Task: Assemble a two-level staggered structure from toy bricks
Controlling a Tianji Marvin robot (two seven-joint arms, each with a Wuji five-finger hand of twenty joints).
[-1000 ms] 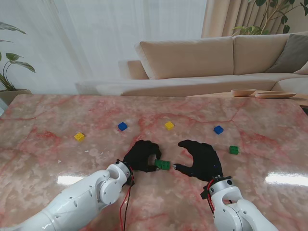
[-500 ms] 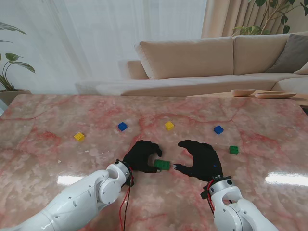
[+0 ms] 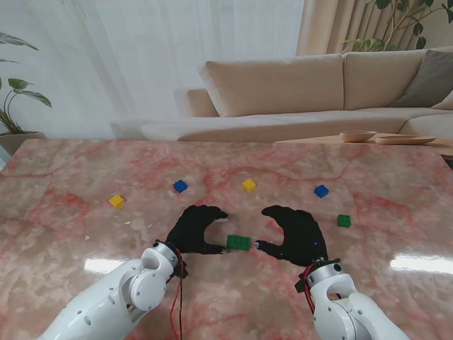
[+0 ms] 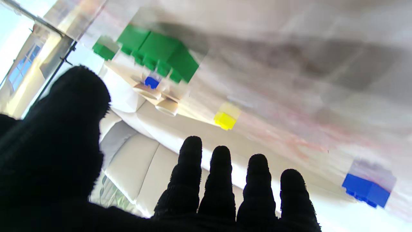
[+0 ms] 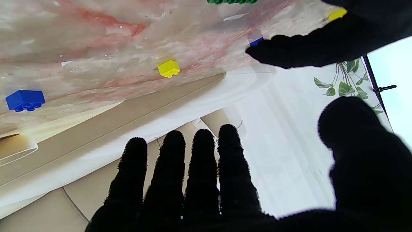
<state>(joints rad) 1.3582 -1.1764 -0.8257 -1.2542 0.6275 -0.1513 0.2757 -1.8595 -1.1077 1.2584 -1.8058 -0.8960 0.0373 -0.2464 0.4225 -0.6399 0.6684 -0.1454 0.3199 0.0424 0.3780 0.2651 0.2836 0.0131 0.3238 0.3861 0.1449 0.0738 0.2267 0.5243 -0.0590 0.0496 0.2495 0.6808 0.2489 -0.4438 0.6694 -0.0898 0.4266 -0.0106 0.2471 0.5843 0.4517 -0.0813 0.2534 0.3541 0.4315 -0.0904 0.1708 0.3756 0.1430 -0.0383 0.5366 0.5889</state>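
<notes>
A home living room is showing: a beige cushioned sofa [image 3: 297,88] is sitting beyond the pink marble table [image 3: 64,212], white sheer curtains [image 3: 141,57] hanging behind the sofa.

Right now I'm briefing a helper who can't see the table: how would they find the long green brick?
On the pink marble table, look between the two black hands. The long green brick lies there, double the length of the small green brick off to the right.

The green brick [image 5: 231,1] is cut off at the right wrist view's edge.
</notes>
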